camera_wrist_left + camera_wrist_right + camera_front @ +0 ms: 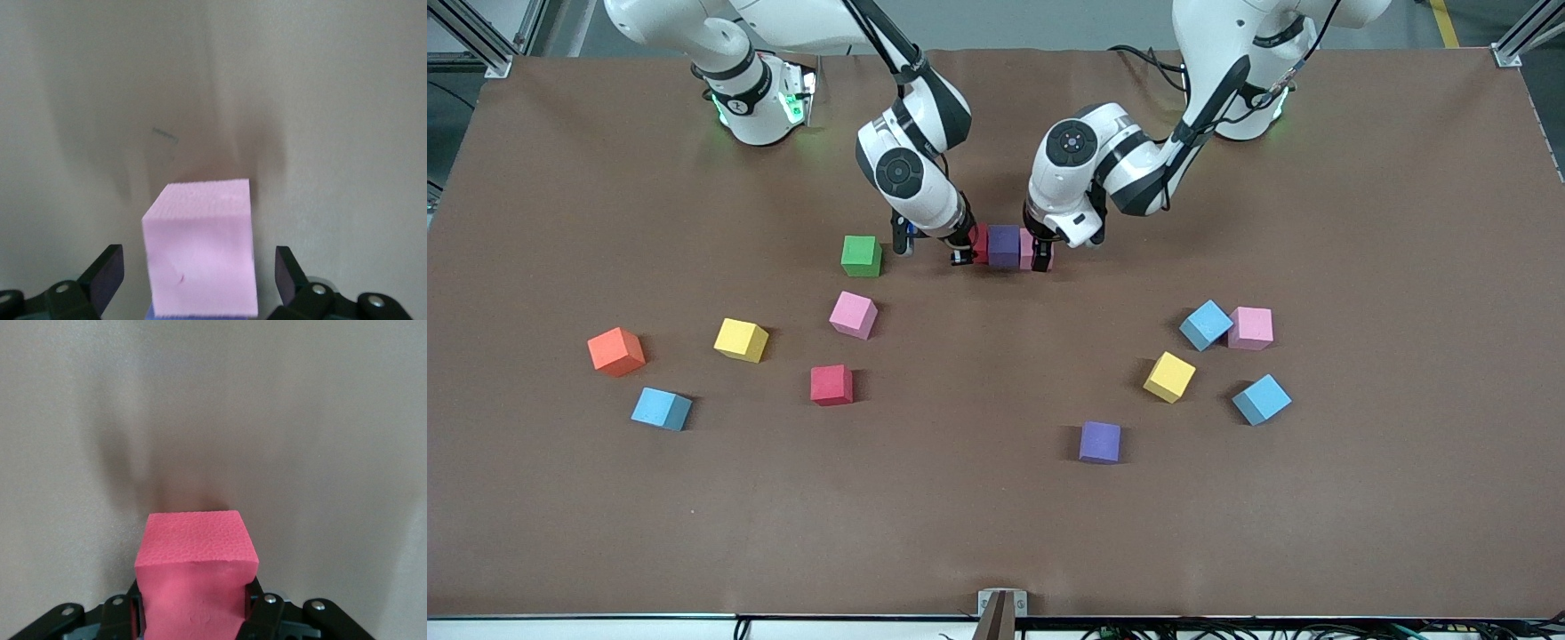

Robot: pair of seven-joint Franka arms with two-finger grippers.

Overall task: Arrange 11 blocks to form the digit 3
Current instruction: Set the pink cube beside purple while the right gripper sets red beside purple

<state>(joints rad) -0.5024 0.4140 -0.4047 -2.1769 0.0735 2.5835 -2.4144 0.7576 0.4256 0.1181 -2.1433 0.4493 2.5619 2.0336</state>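
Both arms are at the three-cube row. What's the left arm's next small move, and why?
Probably lower the left gripper and close it. Its jaws stand open, clear of both sides of the pink matte cube, which sits on the table beside the purple matte cube. The right gripper is shut on the red matte cube at the row's other end.

Matte, finely grained foam-like pink block (200, 257); smooth matte brown table (996, 524).
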